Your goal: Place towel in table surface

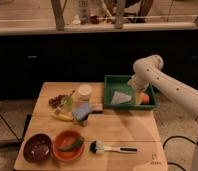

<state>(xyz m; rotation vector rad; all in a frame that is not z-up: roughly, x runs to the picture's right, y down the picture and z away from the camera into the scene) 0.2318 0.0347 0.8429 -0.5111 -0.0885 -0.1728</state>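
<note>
The table surface [127,129] spreads out left of and below the fingers. The towel [121,97] lies flat in the green tray [119,77], just left of the gripper [137,95], whose fingers are spread and holding nothing. The towel looks light and floppy, so pinching a folded edge is probably the best bet.

Seeing a green tray [127,78] holding an orange thing [145,98] at its right end. Spotting a white cup [84,92] just left of the tray, with a blue-grey sponge [82,111] and a banana [63,116] lying farther left and nearer. Finding a dark bowl [37,147], an orange bowl [61,154] and a brush [112,148] sitting well apart from the tray, nearer the camera.
</note>
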